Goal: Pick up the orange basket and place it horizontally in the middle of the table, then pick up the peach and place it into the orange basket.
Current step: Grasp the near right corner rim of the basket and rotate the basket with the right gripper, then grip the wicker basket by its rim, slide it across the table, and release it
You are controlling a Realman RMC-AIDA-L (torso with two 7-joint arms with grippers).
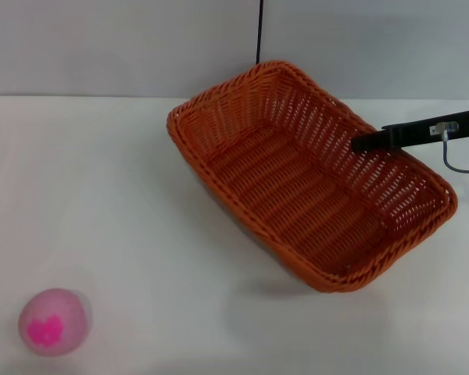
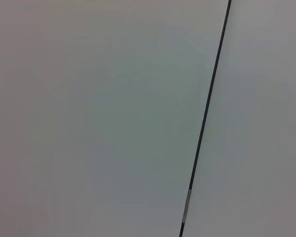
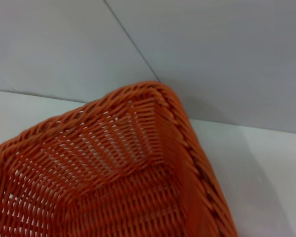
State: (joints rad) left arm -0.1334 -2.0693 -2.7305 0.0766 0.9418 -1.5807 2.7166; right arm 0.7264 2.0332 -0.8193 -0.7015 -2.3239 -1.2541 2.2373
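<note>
The orange basket (image 1: 297,187) lies diagonally right of the middle of the white table (image 1: 102,195), tilted, with a shadow under its near corner. My right gripper (image 1: 367,144) reaches in from the right over the basket's far right wall and is closing on it; one black finger shows inside, the other is hidden behind the weave. In the right wrist view a corner of the orange basket (image 3: 113,187) fills the lower left. The peach (image 1: 53,321), pale pink with a magenta blotch, rests near the table's front left corner. My left gripper is out of view.
A grey wall with a dark vertical seam (image 1: 259,31) stands behind the table. The left wrist view holds only this wall and its seam (image 2: 207,113). Bare tabletop stretches between the peach and the basket.
</note>
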